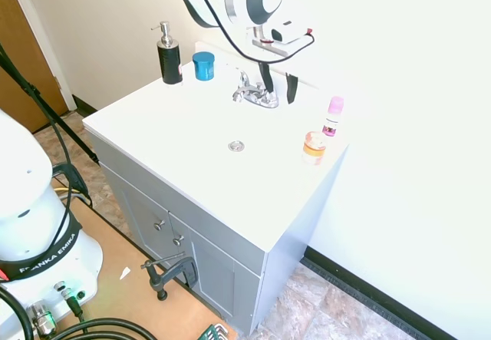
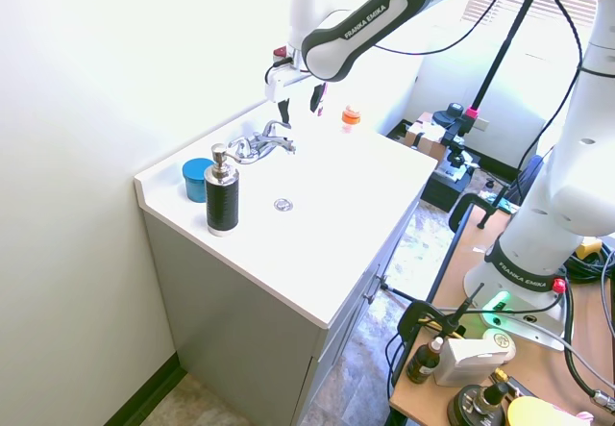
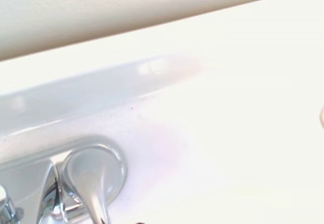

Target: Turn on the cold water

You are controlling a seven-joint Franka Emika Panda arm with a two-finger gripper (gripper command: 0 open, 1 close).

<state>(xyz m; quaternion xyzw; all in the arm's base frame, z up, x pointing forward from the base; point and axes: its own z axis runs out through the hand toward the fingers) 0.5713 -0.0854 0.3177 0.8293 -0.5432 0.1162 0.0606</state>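
Two slim chrome levers on the curved, shiny faucet; pincer just above, fingers apart.

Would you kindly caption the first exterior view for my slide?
Open tool hovering just above the chrome faucet on a white vanity.

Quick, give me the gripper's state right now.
Gripper: open, holding nothing, fingers spread and hanging just above the faucet, at its handle on the side away from the soap bottle.
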